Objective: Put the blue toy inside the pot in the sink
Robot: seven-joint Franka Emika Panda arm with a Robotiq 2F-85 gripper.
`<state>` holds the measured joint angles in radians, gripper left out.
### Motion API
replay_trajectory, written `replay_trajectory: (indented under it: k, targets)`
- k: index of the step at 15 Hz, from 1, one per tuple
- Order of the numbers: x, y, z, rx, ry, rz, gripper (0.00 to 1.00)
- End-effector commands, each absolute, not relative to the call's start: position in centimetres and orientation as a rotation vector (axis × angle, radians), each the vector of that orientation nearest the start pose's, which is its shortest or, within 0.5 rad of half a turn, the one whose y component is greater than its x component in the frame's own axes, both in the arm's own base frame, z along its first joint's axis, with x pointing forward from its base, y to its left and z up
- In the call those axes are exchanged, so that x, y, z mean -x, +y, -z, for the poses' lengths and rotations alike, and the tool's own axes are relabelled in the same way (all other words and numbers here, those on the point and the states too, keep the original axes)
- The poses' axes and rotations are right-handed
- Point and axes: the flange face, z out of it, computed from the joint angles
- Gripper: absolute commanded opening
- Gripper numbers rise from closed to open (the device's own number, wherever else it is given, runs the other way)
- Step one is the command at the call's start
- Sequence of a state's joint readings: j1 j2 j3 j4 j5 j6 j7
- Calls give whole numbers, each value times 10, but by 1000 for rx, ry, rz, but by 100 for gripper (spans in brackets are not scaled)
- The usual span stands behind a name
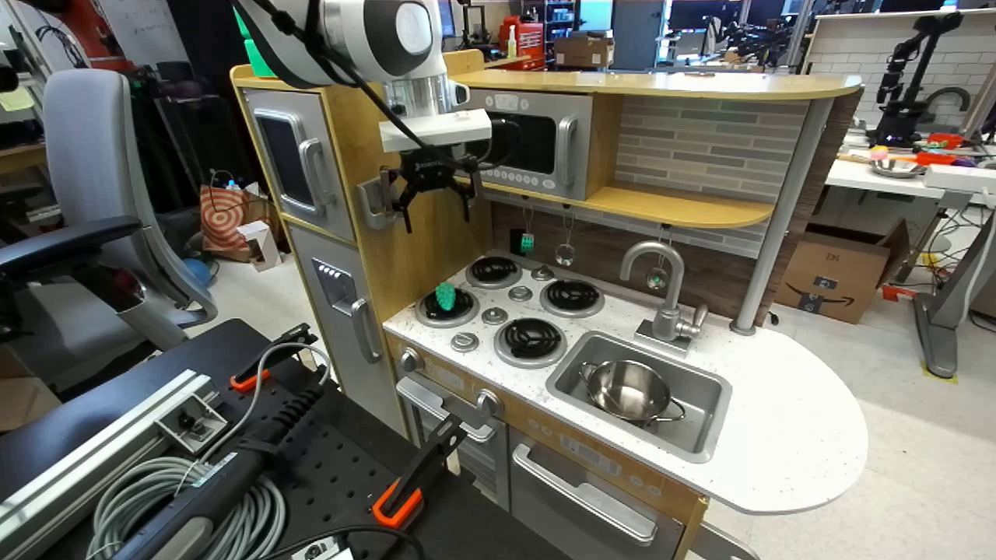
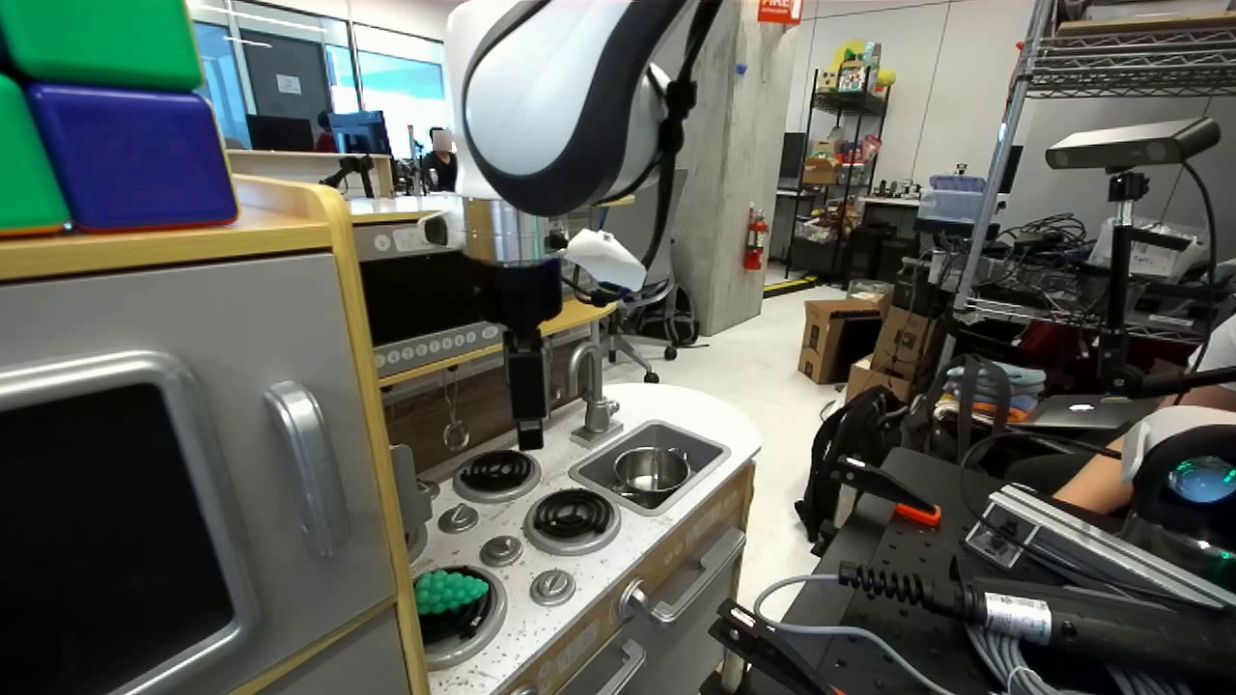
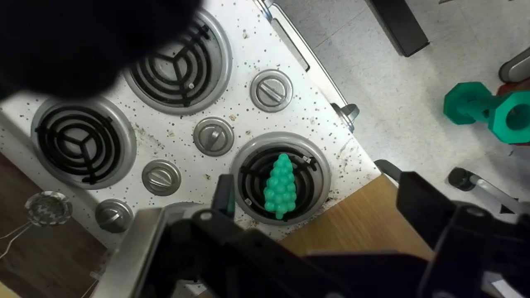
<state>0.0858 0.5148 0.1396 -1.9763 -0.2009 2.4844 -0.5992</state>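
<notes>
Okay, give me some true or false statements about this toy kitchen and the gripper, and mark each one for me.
1. The blue-green toy rests on one of the burners. True.
2. The pot stands on a burner. False: it is in the sink.
3. The gripper is shut on the toy. False: it is open and holds nothing.
4. The faucet stands beside the sink. True.
5. The toy is smooth. False: rounded bumps cover it.

Sink [image 1: 704, 416] from above in both exterior views, burners [image 3: 78, 142] below wrist view
</notes>
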Motion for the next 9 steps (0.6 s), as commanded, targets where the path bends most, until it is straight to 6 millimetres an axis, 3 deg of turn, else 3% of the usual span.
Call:
replay_trajectory:
  k: [1,3,4,9]
  targets:
    - [-640,166,-178,2894,-1447,-86,100]
    - [-656,180,-162,2932,-1438,-81,100]
    - [-668,189,-143,2984,-1426,-63,100]
    - [-683,181,-94,3046,-1390,-197,100]
